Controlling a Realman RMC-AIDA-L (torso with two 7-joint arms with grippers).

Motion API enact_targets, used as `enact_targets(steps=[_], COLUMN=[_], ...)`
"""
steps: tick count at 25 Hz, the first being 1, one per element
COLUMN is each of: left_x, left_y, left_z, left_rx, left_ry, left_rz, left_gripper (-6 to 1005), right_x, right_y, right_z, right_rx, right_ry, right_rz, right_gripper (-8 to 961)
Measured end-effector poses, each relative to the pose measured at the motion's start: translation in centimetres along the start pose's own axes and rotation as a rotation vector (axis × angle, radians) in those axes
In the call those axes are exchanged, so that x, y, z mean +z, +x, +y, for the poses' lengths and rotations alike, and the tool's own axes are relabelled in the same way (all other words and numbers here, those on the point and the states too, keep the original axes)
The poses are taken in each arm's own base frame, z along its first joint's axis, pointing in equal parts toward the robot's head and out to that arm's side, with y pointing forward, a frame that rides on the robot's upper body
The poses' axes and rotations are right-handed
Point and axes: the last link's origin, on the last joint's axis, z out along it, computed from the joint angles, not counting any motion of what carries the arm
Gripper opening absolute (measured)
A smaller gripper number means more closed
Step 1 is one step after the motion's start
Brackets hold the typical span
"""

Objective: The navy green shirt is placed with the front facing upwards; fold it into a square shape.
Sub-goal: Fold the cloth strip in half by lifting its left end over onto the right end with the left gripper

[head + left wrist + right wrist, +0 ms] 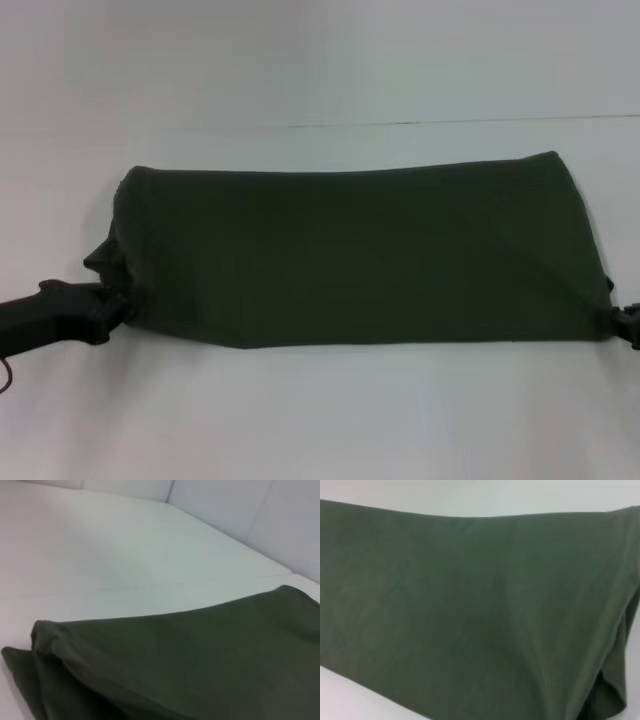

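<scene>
The left gripper point(118, 305) sits at the near left corner of the dark green shirt point(350, 255), and the cloth bunches and puckers right at its tip, which suggests it is pinching the fabric, though the fingers themselves are not clearly visible. The right gripper point(625, 325) shows only as a dark tip at the picture's edge, touching the near right corner; it is clamped there. The shirt lies as a wide band across the white table point(320, 420), plain green side up, no lettering showing, its far edge straight and its near edge dipping slightly left of centre. The cloth looks soft, light and limp: it drapes, creases toward the held corners and will likely sag in the middle when lifted, so the two corners are the sensible holds. The tabletop is smooth and pale, with a faint seam point(450, 122) beyond the shirt; light wall panels point(250, 510) rise behind.
</scene>
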Motion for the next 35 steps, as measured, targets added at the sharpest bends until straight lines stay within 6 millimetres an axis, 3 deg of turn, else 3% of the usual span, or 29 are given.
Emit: enact_targets(steps=[9, 21, 28, 35], left_x=[-2.6, -6.2, -6.8, -6.6], left_y=[-1.2, -4.0, -4.6, -4.5], left_z=[1.7, 3.5, 3.5, 3.4], left_rx=[0.033, 0.023, 0.012, 0.005], left_ry=[-0.104, -0.186, -0.166, -0.169], left_rz=[-0.009, -0.089, -0.09, -0.084], left_gripper=[70, 77, 81, 85], right_x=[-2.1, -3.9, -4.3, -4.8], right_y=[3.1, 6.9, 8.1, 7.9], right_z=[-0.2, 1.2, 1.4, 1.2], right_rx=[0.022, 0.057, 0.066, 0.065], right_ry=[-0.007, -0.094, -0.096, -0.096], right_rz=[-0.052, -0.056, -0.058, -0.083], right_gripper=[16, 17, 17, 30])
